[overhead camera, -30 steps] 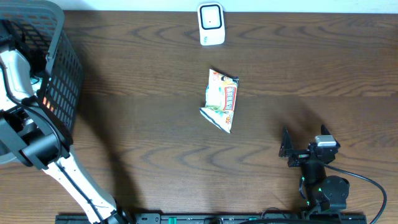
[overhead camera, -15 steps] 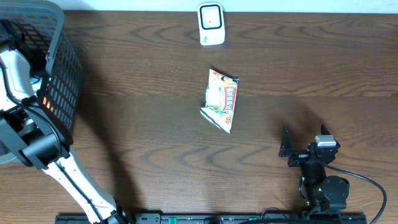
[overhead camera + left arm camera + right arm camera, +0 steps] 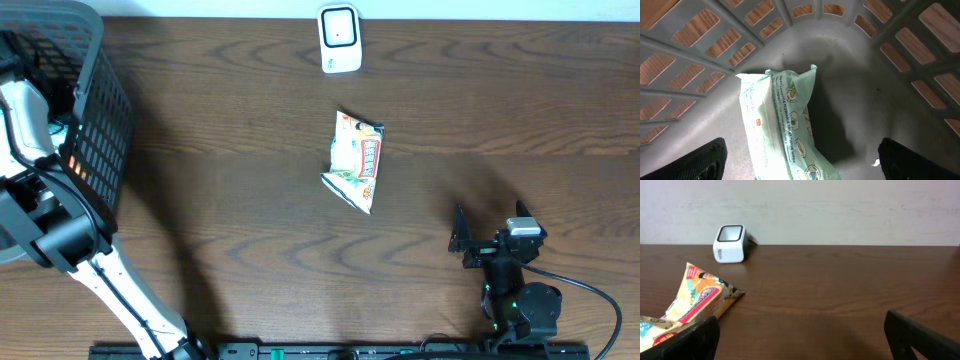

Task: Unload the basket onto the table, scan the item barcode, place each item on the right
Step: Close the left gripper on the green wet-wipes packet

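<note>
The crinkled, glossy yellow-and-orange snack packet (image 3: 356, 160) lay flat mid-desk on the dark wood-grain desk (image 3: 250, 200), its lettering unreadable. Beyond it stood a boxy white plastic scanner (image 3: 339, 39). The right gripper (image 3: 805, 340) sat near the front edge, spread wide and empty. The left gripper (image 3: 805, 162) hung spread inside a grey plastic lattice basket (image 3: 95, 110), above a soft pale-green wipes pack (image 3: 785, 125) printed "FLUSHABLE"
</note>
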Available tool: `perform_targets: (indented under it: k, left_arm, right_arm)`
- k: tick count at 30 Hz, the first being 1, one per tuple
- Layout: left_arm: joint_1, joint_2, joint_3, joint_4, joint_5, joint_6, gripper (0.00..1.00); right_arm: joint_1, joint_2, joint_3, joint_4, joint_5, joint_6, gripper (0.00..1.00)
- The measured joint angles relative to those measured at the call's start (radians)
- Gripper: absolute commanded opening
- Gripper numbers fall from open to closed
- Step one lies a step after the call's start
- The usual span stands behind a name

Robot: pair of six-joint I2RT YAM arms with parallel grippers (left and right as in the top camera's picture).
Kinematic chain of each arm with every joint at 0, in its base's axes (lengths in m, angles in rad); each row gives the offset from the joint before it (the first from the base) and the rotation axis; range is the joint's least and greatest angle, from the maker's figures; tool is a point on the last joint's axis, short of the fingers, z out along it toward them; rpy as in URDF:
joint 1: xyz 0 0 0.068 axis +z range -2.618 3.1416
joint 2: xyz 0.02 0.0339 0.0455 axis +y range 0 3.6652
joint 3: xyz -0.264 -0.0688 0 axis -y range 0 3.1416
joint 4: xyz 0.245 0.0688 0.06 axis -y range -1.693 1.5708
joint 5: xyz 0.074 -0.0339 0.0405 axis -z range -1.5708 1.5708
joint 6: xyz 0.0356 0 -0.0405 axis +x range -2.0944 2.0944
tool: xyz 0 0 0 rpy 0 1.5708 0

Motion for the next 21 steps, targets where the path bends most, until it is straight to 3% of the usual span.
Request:
perform_targets:
  k: [21]
  left_arm:
    - [0.0,0.0,-0.001,0.063,0.026,-0.08,0.94]
  right_arm:
    - [0.0,0.0,0.0,0.0,0.0,0.0,0.99]
